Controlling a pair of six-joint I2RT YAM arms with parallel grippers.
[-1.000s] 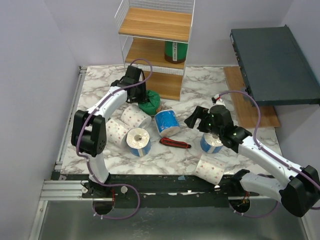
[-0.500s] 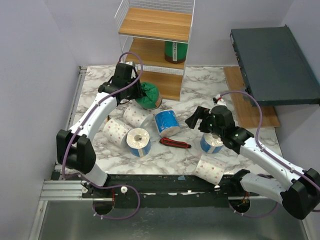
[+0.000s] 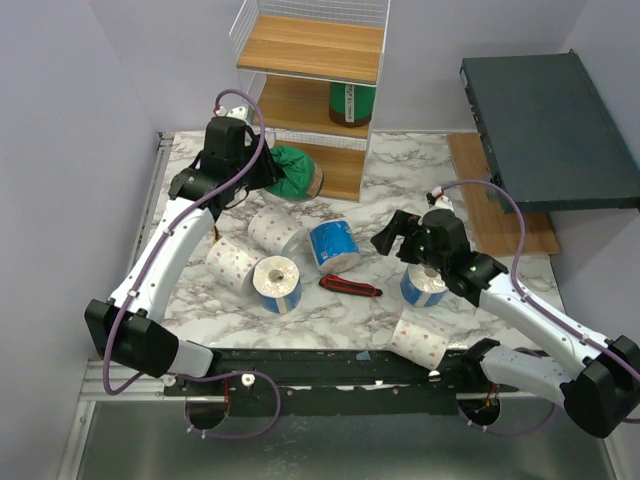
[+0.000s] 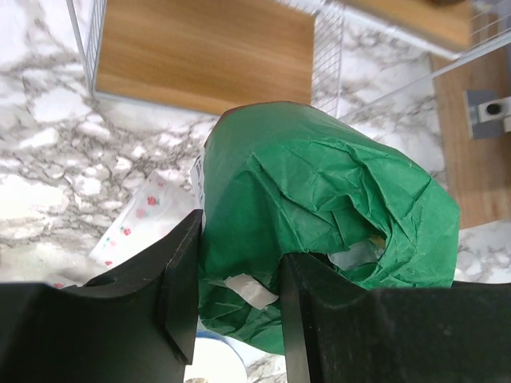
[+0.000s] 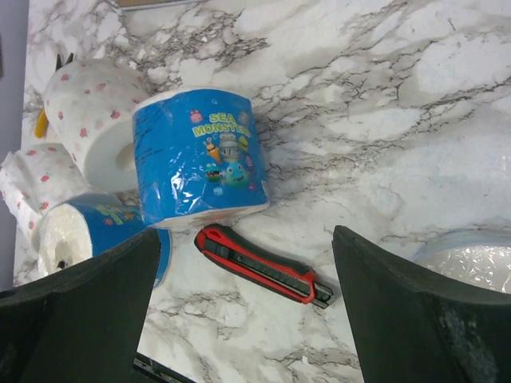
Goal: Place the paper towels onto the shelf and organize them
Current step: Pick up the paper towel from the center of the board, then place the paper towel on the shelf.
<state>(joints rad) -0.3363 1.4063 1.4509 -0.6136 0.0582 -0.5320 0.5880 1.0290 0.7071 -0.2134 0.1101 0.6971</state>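
From above: found the left gripper clamped on a green-wrapped roll, lifted off the worktop and swung far and left within the last second, away from the dotted rolls, to hang just in front of the lowest tier of the shelf. Could not tell whether roll and tier touched. Noted a second green roll already standing on the middle tier. Counted six more rolls down on the marble, among them a blue roll near the centre, just far of the utility knife. Saw the right gripper unmoved over that second, spread wide and empty, hovering right of the blue roll. Through the left wrist: caught the green wrapper pinched and crumpled between the two black fingers, core end turned to the right, and the bare wood of the lowest tier beyond. Through the right wrist: looked down between wide-spread fingers on the blue roll, the knife just near of it and a dotted roll to its left; gripped nothing. Judged the pick done and the carry under way; still needed a push forward onto a tier and a release, then the same for the rest.
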